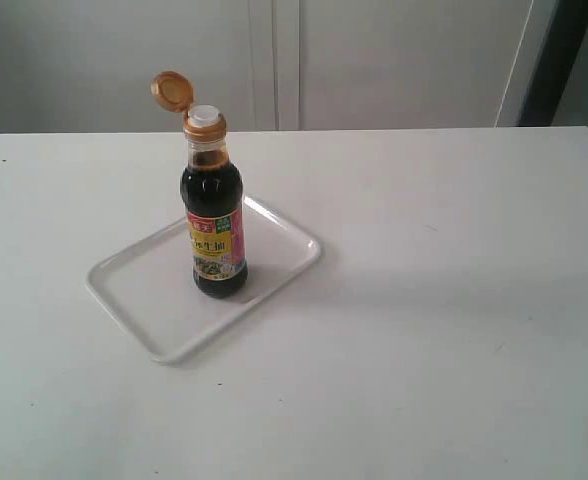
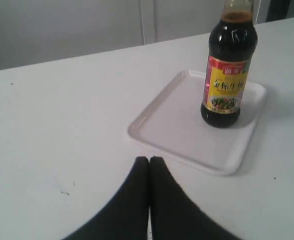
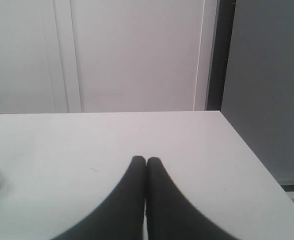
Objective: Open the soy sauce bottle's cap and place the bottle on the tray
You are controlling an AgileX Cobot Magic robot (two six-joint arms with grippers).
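Left gripper (image 2: 149, 161), right gripper (image 3: 146, 161): both pressed together, holding nothing, touching nothing.

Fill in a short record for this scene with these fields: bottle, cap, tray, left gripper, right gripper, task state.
bottle: the bottle stands upright on the tray, dark liquid inside
cap: the cap is flipped open, still hinged at the neck, white spout showing
tray: the tray lies flat on the table
left gripper: the left gripper is shut, empty, short of the tray
right gripper: the right gripper is shut, empty, over bare table
task state: looks complete
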